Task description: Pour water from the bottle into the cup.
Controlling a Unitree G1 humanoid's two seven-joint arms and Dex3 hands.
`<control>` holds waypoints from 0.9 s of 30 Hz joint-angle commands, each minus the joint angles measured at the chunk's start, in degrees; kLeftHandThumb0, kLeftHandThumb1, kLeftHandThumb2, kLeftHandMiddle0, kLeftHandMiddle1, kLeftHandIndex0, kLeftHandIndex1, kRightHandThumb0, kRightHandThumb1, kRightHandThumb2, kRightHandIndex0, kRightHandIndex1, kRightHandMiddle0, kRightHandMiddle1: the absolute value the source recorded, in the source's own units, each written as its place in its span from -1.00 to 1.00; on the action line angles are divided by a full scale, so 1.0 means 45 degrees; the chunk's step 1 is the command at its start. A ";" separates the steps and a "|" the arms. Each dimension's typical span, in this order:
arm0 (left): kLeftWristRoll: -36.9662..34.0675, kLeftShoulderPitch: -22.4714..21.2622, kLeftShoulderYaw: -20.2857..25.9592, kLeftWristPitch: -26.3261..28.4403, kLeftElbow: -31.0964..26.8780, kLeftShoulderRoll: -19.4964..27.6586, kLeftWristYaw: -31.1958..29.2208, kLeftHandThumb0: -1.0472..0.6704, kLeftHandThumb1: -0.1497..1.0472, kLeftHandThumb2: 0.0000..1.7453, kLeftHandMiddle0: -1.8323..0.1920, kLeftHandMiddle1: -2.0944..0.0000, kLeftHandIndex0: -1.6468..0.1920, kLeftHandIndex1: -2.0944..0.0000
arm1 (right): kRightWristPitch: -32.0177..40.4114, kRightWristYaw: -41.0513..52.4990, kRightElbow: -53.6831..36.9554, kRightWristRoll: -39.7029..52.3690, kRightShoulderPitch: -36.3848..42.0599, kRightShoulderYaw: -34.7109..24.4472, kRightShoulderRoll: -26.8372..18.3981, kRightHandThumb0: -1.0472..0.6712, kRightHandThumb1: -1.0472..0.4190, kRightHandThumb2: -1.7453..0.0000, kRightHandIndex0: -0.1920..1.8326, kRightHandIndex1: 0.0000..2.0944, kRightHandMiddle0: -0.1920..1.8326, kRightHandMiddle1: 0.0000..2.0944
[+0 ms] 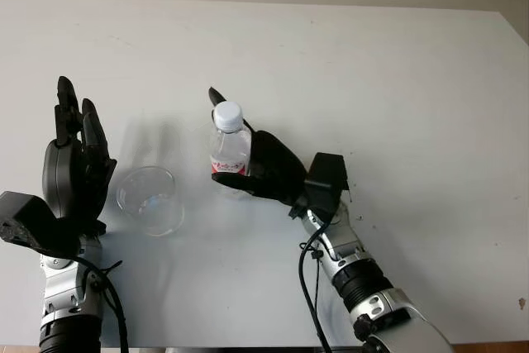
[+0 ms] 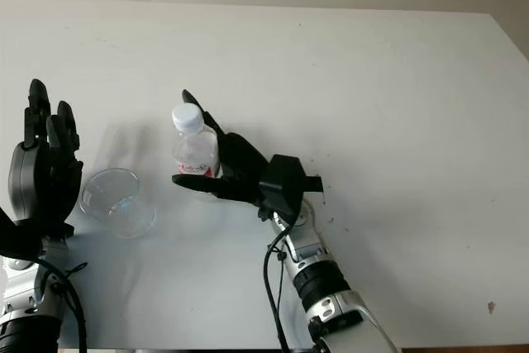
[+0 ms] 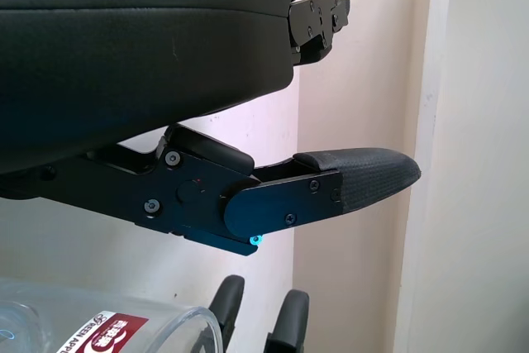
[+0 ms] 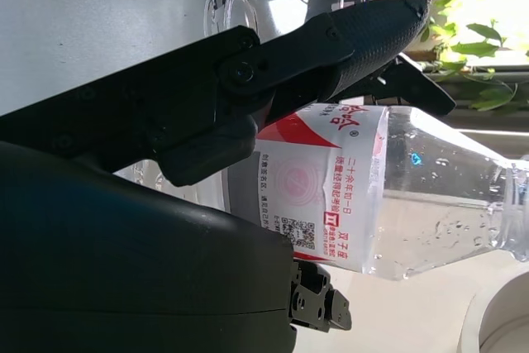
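Table: the white table (image 1: pixel 397 80) carries everything; the bottle and the cup stand near its front edge, between the two arms.
Right hand: the right hand (image 1: pixel 266 164) is still open around the lower body of the bottle, with fingers (image 4: pixel 364 35) across the red and white label and the palm behind it.
Left hand: the left hand (image 1: pixel 76 167) is open and holds nothing; it stands upright just beside the cup, on the side far from the right hand.
Bottle: the bottle (image 1: pixel 229 150) is clear plastic with a white cap (image 1: pixel 229 115); it is upright inside the right hand, and I cannot tell if its base touches the table.
Cup: the clear cup (image 1: pixel 150 199) stands on the table, near the right hand on its inner side, between the two hands, with the mouth up; it looks empty.
Step in hand: I judge this is the grasp, before the pour begins.
How to do it well: the grip should be firm on the label part, because the wet plastic can slip and a soft bottle can give under the fingers. The bottle should go over the cup mouth first and then tilt slowly, with the neck low over the rim.
In the way: the cap seems to be on, so water may not come out until it is removed. The left hand is close to the cup and could knock this light cup if it moves. Nothing else lies between bottle and cup.
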 commanded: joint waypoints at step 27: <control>0.0058 -0.0156 -0.0057 -0.0328 0.0320 -0.0206 0.0174 -0.67 1.00 -0.36 0.99 0.95 1.00 0.97 | -0.1576 0.0329 -0.0816 -0.1772 -0.0435 0.1072 -0.0907 -0.12 -1.00 0.79 1.00 1.00 1.00 1.00</control>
